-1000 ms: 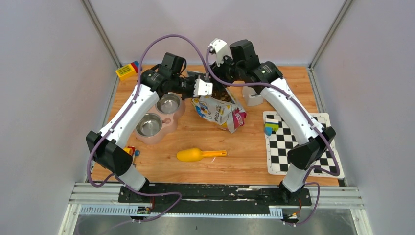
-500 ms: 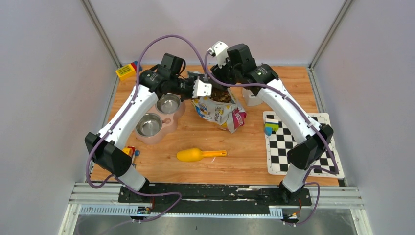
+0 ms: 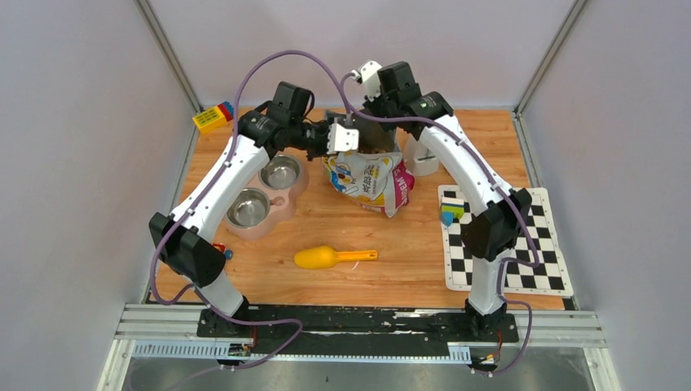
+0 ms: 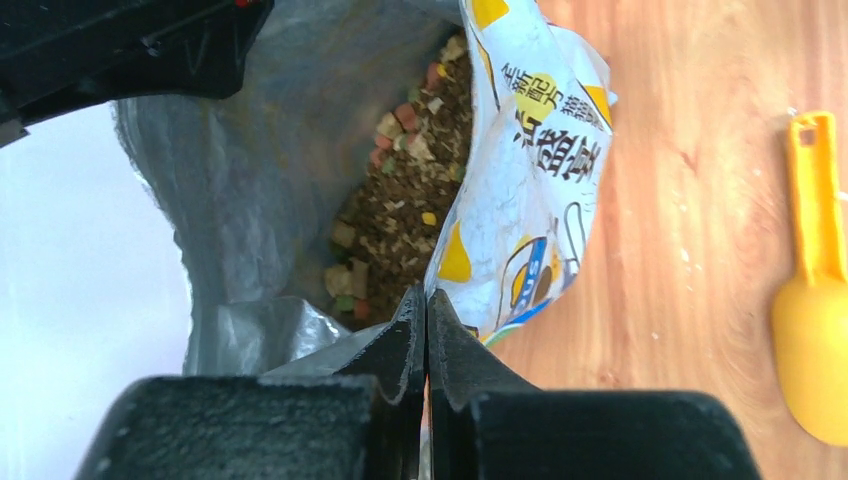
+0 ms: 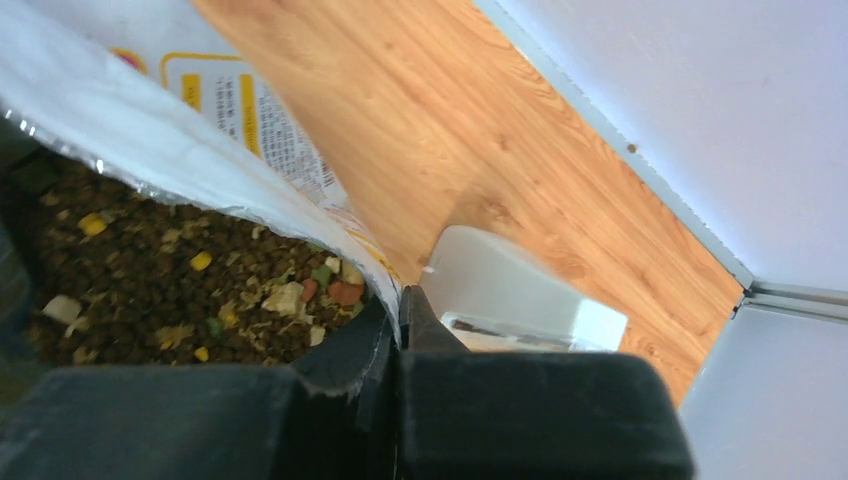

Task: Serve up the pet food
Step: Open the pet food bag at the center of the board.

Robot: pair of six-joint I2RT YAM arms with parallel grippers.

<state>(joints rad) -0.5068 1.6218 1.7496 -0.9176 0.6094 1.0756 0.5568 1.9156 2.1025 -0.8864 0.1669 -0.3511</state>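
Observation:
The pet food bag (image 3: 368, 177), yellow and white with a silver lining, stands at the table's back middle with its mouth held open. Brown pet food (image 4: 402, 215) mixed with coloured bits fills its inside and is also seen in the right wrist view as pet food (image 5: 165, 280). My left gripper (image 4: 427, 302) is shut on the bag's near-left rim, and in the top view the left gripper (image 3: 352, 140) is at the mouth's left side. My right gripper (image 5: 400, 305) is shut on the opposite rim, and in the top view the right gripper (image 3: 388, 129) is at the mouth's right.
A pink double steel bowl (image 3: 267, 195) lies left of the bag. A yellow scoop (image 3: 334, 257) lies in front of it. A white container (image 3: 420, 159) stands right of the bag, beside a checkered mat (image 3: 497, 244) with small blocks (image 3: 451, 212). Toy bricks (image 3: 212, 116) sit at the back left.
My right gripper has shut on the bag's rim. The bag stands more upright.

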